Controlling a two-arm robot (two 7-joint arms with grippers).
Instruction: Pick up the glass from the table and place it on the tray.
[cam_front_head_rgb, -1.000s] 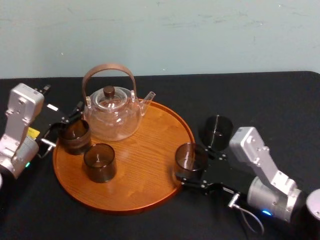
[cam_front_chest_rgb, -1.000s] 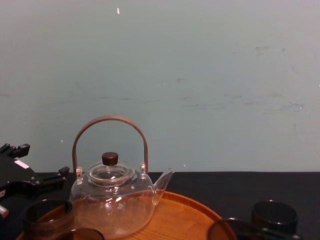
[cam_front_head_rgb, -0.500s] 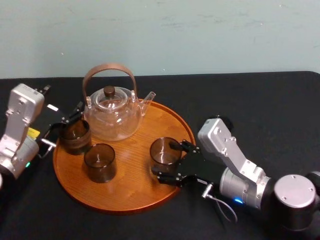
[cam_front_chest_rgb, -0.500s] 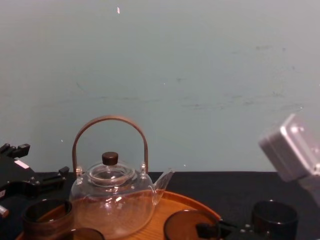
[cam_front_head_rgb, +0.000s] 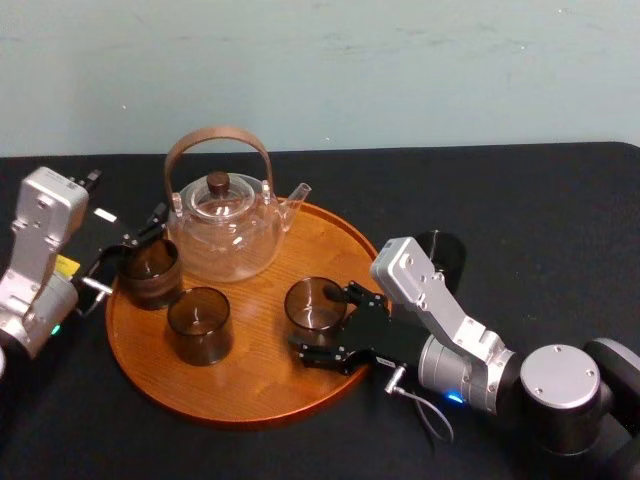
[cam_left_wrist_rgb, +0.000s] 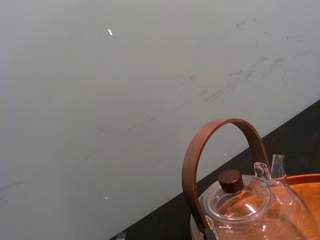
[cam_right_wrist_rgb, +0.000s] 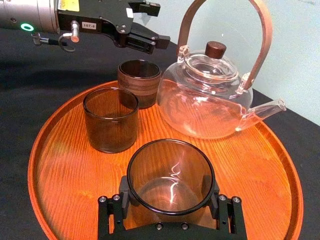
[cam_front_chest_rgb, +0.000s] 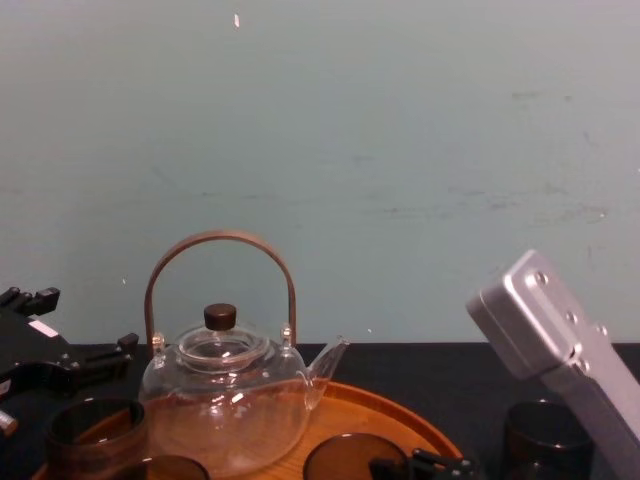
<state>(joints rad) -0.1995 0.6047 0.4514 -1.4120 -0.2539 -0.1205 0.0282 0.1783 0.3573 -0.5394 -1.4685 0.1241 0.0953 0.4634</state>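
My right gripper (cam_front_head_rgb: 322, 328) is shut on a smoky brown glass (cam_front_head_rgb: 311, 306), holding it over the right half of the round wooden tray (cam_front_head_rgb: 260, 375). In the right wrist view the black fingers (cam_right_wrist_rgb: 122, 199) clamp both sides of this glass (cam_right_wrist_rgb: 170, 175); whether it touches the tray (cam_right_wrist_rgb: 65, 165) I cannot tell. The chest view catches its rim (cam_front_chest_rgb: 352, 458) at the lower edge. My left gripper (cam_front_head_rgb: 120, 255) stands open at the tray's left rim, just beside another glass (cam_front_head_rgb: 150, 270).
A glass teapot (cam_front_head_rgb: 222, 228) with a brown hoop handle stands at the tray's back. A second loose glass (cam_front_head_rgb: 198, 325) sits front left on the tray. One more glass (cam_front_head_rgb: 442, 252) stands on the black table (cam_front_head_rgb: 540, 210), partly behind my right arm.
My right gripper has carried the glass leftward, from the tray's right rim to well inside the tray. The left arm has not moved.
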